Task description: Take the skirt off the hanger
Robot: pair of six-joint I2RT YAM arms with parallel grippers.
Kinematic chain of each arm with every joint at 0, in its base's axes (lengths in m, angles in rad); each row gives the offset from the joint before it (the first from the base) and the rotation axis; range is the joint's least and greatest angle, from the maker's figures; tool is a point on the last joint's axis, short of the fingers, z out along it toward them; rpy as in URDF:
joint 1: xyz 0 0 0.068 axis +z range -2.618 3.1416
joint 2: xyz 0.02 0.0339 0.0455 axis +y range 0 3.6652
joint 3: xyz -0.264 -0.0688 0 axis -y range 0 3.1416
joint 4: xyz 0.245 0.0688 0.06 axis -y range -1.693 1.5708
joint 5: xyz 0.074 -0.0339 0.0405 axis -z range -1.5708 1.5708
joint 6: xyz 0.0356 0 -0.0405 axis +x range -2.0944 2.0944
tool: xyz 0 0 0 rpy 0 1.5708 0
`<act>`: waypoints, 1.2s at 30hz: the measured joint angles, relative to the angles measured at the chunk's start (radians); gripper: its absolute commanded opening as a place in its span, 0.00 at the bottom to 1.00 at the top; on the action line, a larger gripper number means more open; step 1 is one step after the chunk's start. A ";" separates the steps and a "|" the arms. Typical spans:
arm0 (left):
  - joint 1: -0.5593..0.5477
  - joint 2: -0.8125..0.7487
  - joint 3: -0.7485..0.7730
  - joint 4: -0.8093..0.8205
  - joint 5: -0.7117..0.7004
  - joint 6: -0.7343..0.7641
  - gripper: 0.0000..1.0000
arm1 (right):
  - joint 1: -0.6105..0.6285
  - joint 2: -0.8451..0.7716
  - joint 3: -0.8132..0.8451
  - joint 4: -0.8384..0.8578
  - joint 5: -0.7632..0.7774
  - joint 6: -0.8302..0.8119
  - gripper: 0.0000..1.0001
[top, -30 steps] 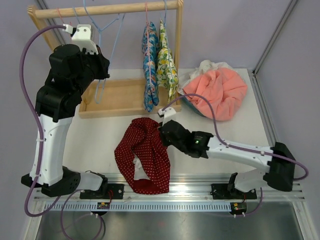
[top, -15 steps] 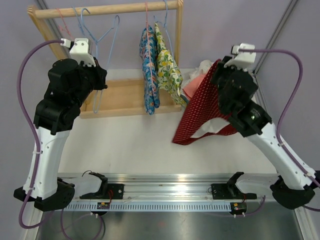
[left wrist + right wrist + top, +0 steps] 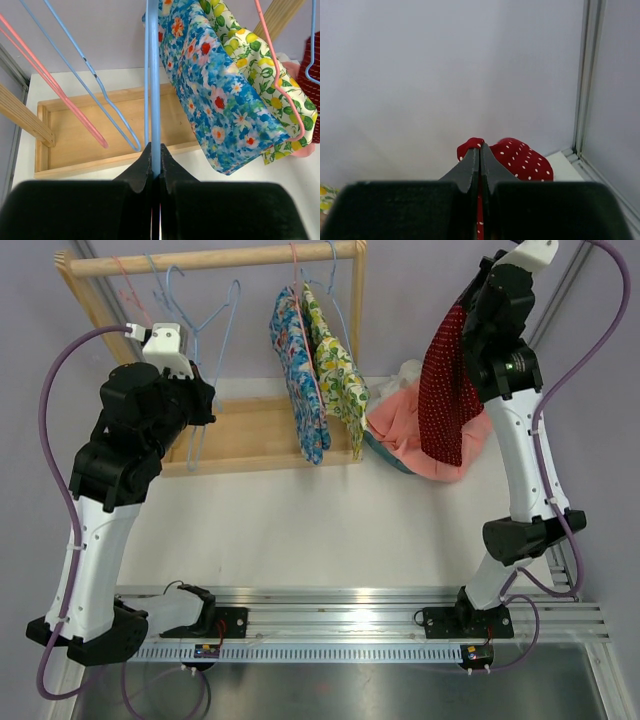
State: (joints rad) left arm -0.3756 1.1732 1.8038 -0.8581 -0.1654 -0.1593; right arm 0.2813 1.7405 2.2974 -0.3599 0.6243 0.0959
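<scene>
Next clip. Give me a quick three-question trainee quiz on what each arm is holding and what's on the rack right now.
1. True or false: the right gripper is shut on the red dotted skirt.
2. What is the left gripper clamping? A) a pink hanger B) a blue hanger C) the wooden tray
3. How many floral garments hang from the wooden rail?

Key: 1 true; 2 B; 3 two.

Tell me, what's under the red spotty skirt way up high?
A pink cloth on the table, with a white cloth behind it. The skirt, pinched in the right hand, covers much of the pink cloth, so that bit is hidden.
</scene>
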 measured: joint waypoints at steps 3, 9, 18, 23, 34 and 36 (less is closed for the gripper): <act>0.000 0.002 0.000 0.000 0.000 0.000 0.00 | -0.029 0.005 -0.103 0.013 -0.063 0.063 0.00; 0.000 0.058 0.035 0.010 0.000 -0.002 0.00 | -0.067 0.077 -0.373 0.021 -0.292 0.214 0.99; 0.000 0.299 0.332 -0.011 0.000 0.013 0.00 | -0.073 0.052 -0.942 0.056 -0.534 0.356 0.99; 0.014 0.454 0.509 -0.047 0.000 0.023 0.00 | -0.073 -0.137 -1.106 0.083 -0.606 0.386 0.99; 0.127 0.651 0.566 -0.013 0.041 -0.018 0.00 | -0.073 -0.417 -1.253 0.108 -0.695 0.397 0.99; 0.143 0.660 0.559 -0.013 0.053 -0.034 0.00 | -0.073 -0.430 -1.263 0.099 -0.697 0.397 0.99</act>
State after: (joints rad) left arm -0.2329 1.8332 2.3631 -0.8715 -0.1123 -0.1932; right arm 0.2085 1.3109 1.0340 -0.2607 -0.0731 0.4927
